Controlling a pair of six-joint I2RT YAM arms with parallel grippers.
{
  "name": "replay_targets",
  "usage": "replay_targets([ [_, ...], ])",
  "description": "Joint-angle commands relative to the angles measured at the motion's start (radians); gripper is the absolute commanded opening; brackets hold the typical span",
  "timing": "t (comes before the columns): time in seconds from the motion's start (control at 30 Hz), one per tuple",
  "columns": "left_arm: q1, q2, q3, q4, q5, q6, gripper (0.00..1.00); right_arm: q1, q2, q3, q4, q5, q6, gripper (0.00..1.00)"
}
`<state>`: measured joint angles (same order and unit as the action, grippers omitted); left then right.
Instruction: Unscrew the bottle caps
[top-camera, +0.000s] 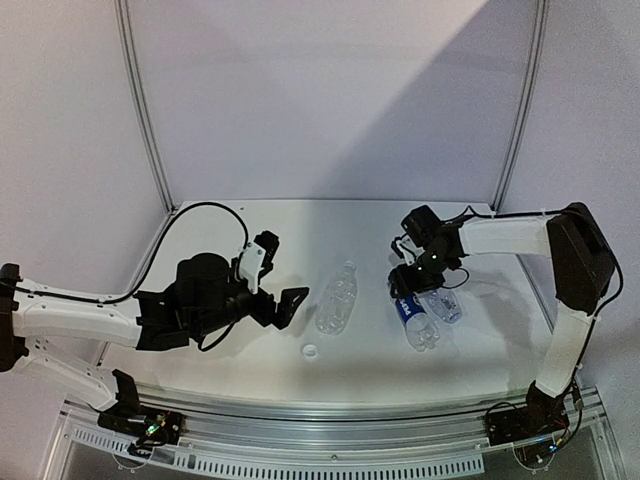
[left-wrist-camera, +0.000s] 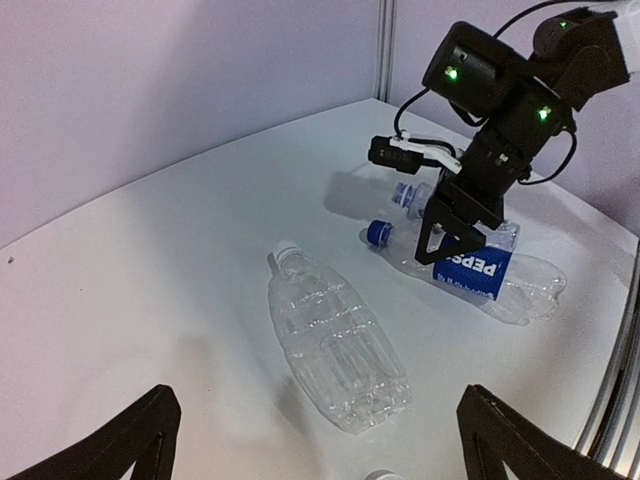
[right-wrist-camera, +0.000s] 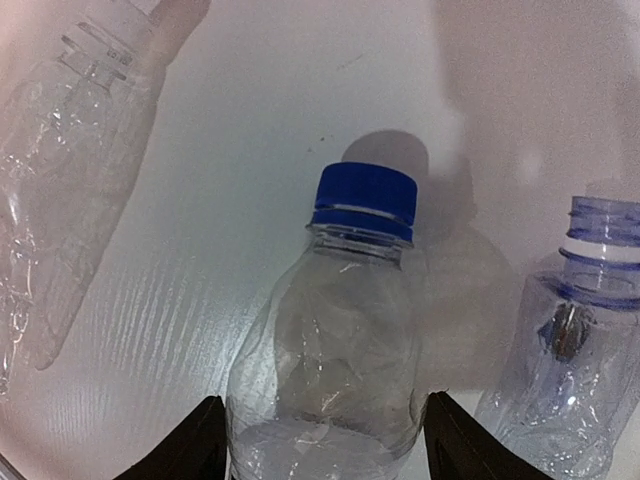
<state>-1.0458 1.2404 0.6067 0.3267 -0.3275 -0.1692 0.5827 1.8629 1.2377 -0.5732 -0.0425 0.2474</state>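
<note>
The blue cap (right-wrist-camera: 365, 200) is being readied for unscrewing: the Pepsi bottle (left-wrist-camera: 480, 272), lying on the bench (top-camera: 230, 250), is being straddled by the right pincer (right-wrist-camera: 322, 420) (pinching or merely flanking cannot be told). Judging by this, the wide-spread left pincer (left-wrist-camera: 318, 400) is being called to the cap next.

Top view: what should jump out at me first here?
The right gripper straddles a blue-labelled bottle lying at the right, its blue cap on. A clear bottle lies in the middle with a loose white cap near it. The left gripper stands wide open beside that bottle.
</note>
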Motion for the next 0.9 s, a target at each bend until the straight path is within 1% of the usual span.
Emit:
replay_targets([
  [0.0,0.001,-0.024,0.006,0.0,-0.012,-0.007,0.99,0.015,0.063,0.024,-0.029,-0.046,-0.015,0.68],
  [0.07,0.001,-0.034,-0.001,0.009,-0.012,-0.004,0.99,0.016,0.068,0.028,-0.029,-0.041,-0.017,0.68],
  [0.1,0.001,-0.037,-0.001,0.009,-0.012,-0.004,0.99,0.016,0.068,0.03,-0.029,-0.04,-0.017,0.66],
  [0.27,0.001,-0.02,0.004,0.009,0.015,-0.007,0.99,0.016,0.062,0.03,-0.003,-0.088,-0.02,0.49],
  [0.33,0.001,-0.009,0.008,0.012,0.034,-0.015,0.99,0.016,0.018,0.004,0.033,-0.129,-0.017,0.46],
  [0.43,0.001,-0.007,0.0,0.043,0.078,-0.032,0.99,0.016,-0.105,-0.078,0.146,-0.201,0.007,0.46],
  [0.47,0.001,-0.01,-0.007,0.063,0.093,-0.04,0.99,0.016,-0.178,-0.11,0.195,-0.224,0.024,0.47],
  [0.57,0.001,-0.029,-0.048,0.144,0.154,-0.072,0.99,0.016,-0.343,-0.203,0.348,-0.306,0.062,0.5],
  [0.67,0.001,-0.034,-0.087,0.252,0.214,-0.151,0.99,0.024,-0.465,-0.289,0.518,-0.35,0.115,0.52],
  [0.7,0.001,-0.019,-0.081,0.262,0.221,-0.182,0.99,0.033,-0.487,-0.31,0.557,-0.36,0.131,0.53],
  [0.77,0.001,0.029,-0.048,0.285,0.288,-0.238,0.99,0.06,-0.52,-0.344,0.645,-0.377,0.14,0.53],
  [0.87,-0.007,0.109,-0.015,0.394,0.387,-0.304,0.99,0.109,-0.546,-0.374,0.739,-0.36,0.142,0.53],
])
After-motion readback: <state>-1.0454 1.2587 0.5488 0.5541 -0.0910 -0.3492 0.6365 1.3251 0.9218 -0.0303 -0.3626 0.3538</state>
